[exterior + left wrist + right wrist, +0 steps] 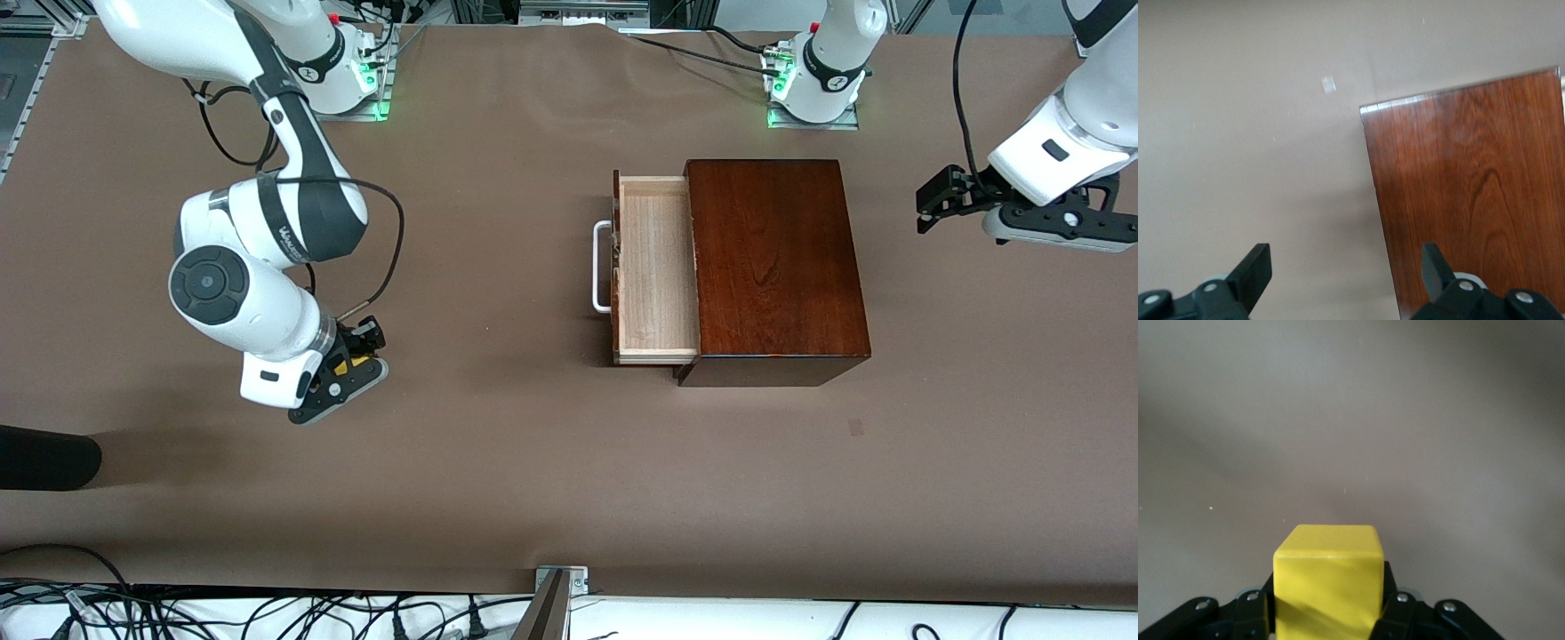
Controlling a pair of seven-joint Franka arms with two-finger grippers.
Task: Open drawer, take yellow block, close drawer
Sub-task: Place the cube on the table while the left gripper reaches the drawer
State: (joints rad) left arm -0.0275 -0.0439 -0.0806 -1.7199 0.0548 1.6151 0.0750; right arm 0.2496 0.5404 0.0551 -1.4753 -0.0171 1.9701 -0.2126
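Table (498, 462): matte brown covering, bare around the box. Black rounded object (44, 458) lies at the table edge at the right arm's end.
Wooden box (769, 258): glossy dark reddish-brown, rectangular, grain visible on top.
Drawer (653, 267): pulled out toward the right arm's end, pale light-wood interior showing nothing inside; white U-shaped handle (602, 267) on its dark front.
Left gripper (1345, 270): fingers spread apart, holding nothing, over the table beside the box at the left arm's end; arm moves.
Right gripper (1328, 607): clamped on the yellow block (1328, 577), well above bare table well apart from the drawer.
Block: small bright cube, plain faces
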